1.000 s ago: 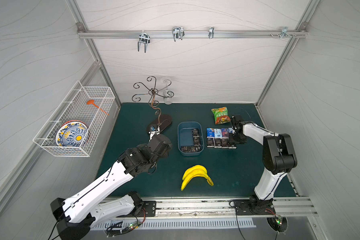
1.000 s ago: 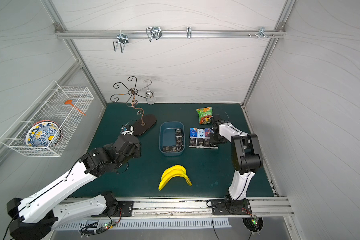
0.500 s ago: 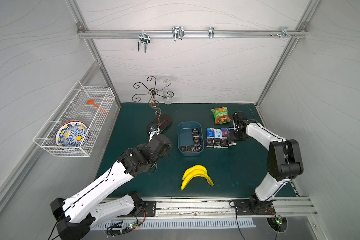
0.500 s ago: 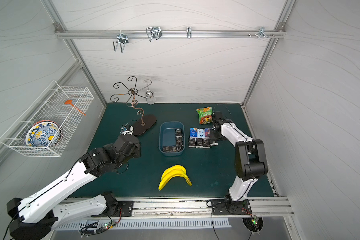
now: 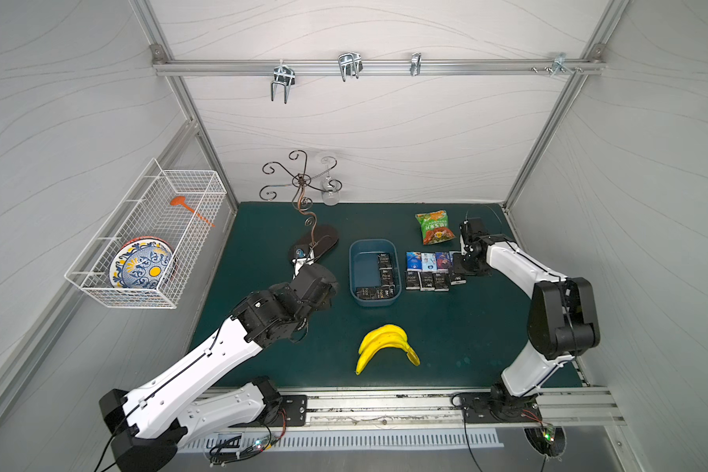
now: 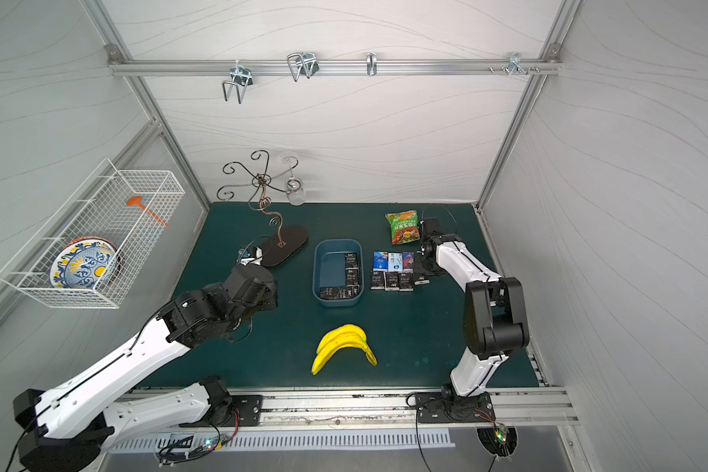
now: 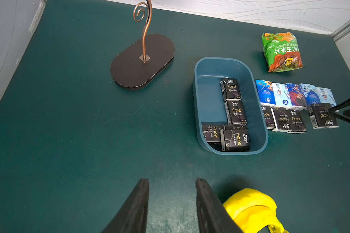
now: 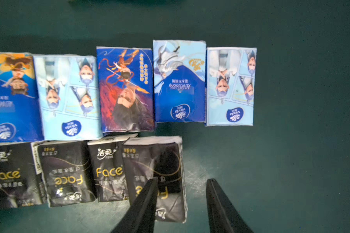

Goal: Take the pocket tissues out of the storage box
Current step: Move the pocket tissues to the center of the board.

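Note:
The blue-grey storage box (image 5: 351, 269) (image 6: 314, 269) (image 7: 195, 96) sits mid-table with several black pocket tissues (image 5: 385, 269) (image 6: 351, 269) (image 7: 232, 113) along its right and near sides. To its right, more pocket tissues (image 5: 426, 271) (image 6: 393, 271) (image 8: 125, 88) lie in two rows, blue printed packs behind and black ones in front. My right gripper (image 5: 462, 265) (image 8: 181, 179) is open just above the last black pack (image 7: 321, 116) (image 8: 168, 161), which rests on the mat. My left gripper (image 5: 326, 292) (image 7: 172, 179) is open and empty, left of the box.
A banana bunch (image 5: 385, 343) (image 7: 251, 205) lies near the front, close to my left fingers. A green-orange snack bag (image 5: 435, 227) is behind the rows. A scrolled metal stand (image 5: 319, 245) stands back left. A wire basket (image 5: 148, 237) hangs on the left wall.
The right arm's elbow has swung out to the right and the gripper has drawn back a little from the tissue rows, jaws slightly wider. The left arm has not moved.

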You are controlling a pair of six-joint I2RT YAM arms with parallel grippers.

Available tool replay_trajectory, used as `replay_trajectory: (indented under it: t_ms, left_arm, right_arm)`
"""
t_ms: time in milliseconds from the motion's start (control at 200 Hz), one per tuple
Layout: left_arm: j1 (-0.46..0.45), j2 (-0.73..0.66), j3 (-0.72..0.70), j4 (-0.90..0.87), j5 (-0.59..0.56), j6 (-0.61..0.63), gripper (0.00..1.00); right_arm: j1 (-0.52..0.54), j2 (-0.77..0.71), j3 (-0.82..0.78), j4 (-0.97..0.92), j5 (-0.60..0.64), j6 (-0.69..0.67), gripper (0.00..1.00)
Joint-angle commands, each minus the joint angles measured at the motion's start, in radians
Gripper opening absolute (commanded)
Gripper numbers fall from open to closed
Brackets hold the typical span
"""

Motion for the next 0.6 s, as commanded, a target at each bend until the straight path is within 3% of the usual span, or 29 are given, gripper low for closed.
replay_trajectory:
  t_ms: [0,280,425,595]
  left_arm:
    - [-0.006,-0.007,0.046,-0.006,-0.021,-0.004,0.43]
    - [-0.007,0.002,0.046,-0.001,-0.014,-0.005,0.43]
    - [-0.006,-0.005,0.04,-0.003,-0.02,-0.006,0.43]
    - [-0.006,-0.012,0.033,-0.005,-0.023,-0.01,0.43]
  right_arm:
    - [-0.007,0.031,-0.025,0.005,-0.014,-0.004,0.45]
    - [-0.011,0.049,-0.047,0.028,-0.038,0.007,0.45]
    - [-0.034,0.021,-0.066,0.067,-0.12,0.023,0.46]
    - [-0.037,0.015,-0.068,0.051,-0.102,0.029,0.45]
